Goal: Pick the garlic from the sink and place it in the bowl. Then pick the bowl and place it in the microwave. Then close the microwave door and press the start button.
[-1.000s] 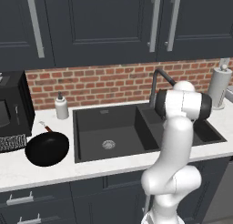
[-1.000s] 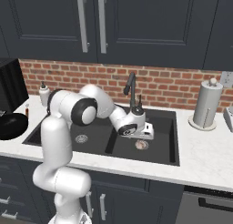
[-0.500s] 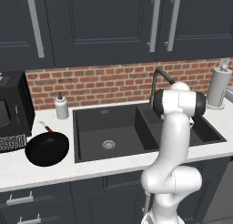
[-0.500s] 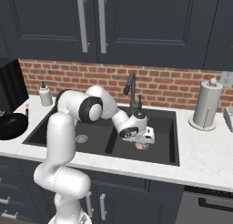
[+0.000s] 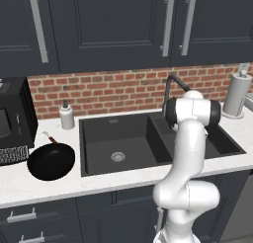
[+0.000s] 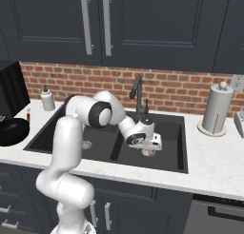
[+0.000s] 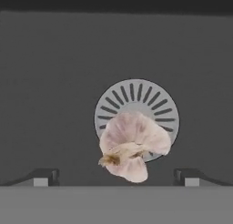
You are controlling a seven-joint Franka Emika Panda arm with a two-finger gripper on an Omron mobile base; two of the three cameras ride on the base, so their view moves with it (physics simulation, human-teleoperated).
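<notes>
Hand view: one garlic [image 7: 132, 148] on one round drain [image 7: 136, 118], between the open tool [image 7: 116, 176] tips.

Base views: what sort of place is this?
A rendered home kitchen, it seems: a black two-basin sink in a white counter, a brick backsplash, and dark cabinets above.

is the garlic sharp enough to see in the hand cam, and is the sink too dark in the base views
Hand view: the garlic is crisp and evenly lit over the pale drain, no glare. Right base view: the black sink swallows detail, and the garlic is a small pinkish patch under the open gripper. Left base view: flat light, basin walls merge.
</notes>
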